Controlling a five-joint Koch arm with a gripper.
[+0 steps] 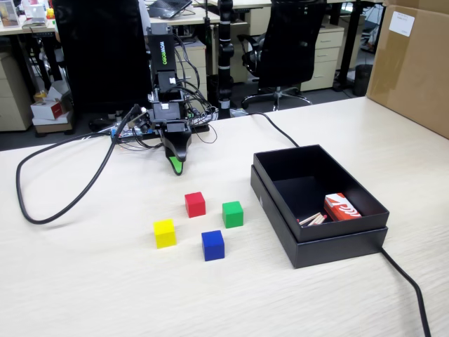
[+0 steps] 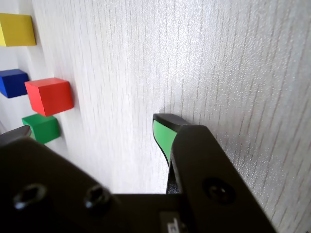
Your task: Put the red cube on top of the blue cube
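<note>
The red cube [image 1: 195, 204] sits on the pale wooden table, apart from the other cubes. The blue cube [image 1: 212, 246] stands nearer the front, a little to its right. The wrist view shows the red cube [image 2: 48, 96] at the left edge with the blue cube [image 2: 12, 82] just beyond it. My gripper [image 1: 178, 167] points down at the table behind the cubes, a short way from the red one. It is open in the wrist view [image 2: 91, 132]: the green-padded finger [image 2: 163, 136] is far from the other tip, with bare table between.
A green cube [image 1: 232, 214] and a yellow cube [image 1: 164, 233] flank the red and blue ones. A black open box [image 1: 337, 249] on the right holds a red-and-white carton [image 1: 342, 208]. A black cable [image 1: 63, 203] loops at the left. A cardboard box [image 1: 414, 63] stands back right.
</note>
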